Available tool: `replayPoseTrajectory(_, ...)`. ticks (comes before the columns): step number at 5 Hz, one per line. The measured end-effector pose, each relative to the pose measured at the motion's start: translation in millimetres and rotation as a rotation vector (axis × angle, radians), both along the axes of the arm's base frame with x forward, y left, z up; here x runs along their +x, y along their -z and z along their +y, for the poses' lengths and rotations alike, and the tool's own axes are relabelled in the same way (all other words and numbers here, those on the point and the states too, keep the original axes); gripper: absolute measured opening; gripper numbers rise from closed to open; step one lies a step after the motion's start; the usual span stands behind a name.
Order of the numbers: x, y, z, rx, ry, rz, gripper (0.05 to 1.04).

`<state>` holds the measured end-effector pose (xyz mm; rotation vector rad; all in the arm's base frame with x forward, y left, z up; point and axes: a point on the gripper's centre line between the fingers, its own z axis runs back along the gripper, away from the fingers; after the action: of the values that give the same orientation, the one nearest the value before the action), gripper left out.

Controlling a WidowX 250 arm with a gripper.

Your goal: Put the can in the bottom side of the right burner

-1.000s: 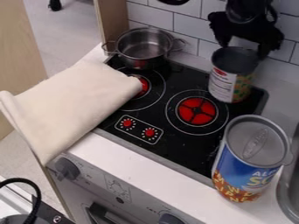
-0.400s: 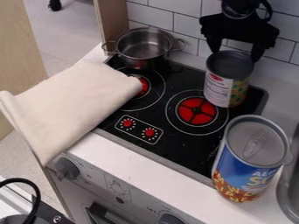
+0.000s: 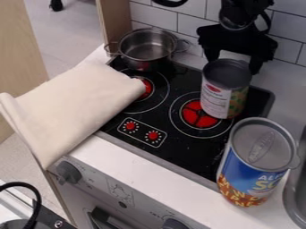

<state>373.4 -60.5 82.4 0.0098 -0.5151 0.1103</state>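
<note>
an upright can [image 3: 224, 91] sits just below and camera-side of the jaws of my gripper [image 3: 232, 65], over the right burner's [image 3: 194, 117] upper right part. from afar, i judge this the transfer step; whether the jaws grip or merely push, i cannot tell. next calls for easing jaws and can toward the burner's bottom side.

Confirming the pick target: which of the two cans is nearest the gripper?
The can with the white and green label, right by the gripper; the blue-labelled can stands farther off, nearer the camera.
</note>
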Motion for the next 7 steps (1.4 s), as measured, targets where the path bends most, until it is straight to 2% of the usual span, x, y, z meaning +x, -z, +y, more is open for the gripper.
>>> replayPoseTrajectory(1, -9, -4.7, 3, -0.008, 0.038, 0.017, 1.001)
replayPoseTrajectory(2, -19, -1.6, 6, 0.023, 0.188, 0.057, 1.001)
replayPoseTrajectory(4, -35, 12.5, 16, 0.103, 0.244, 0.073, 1.001)
replayPoseTrajectory(7, -66, 13.2, 20, 0.06, 0.222, 0.098, 1.001)
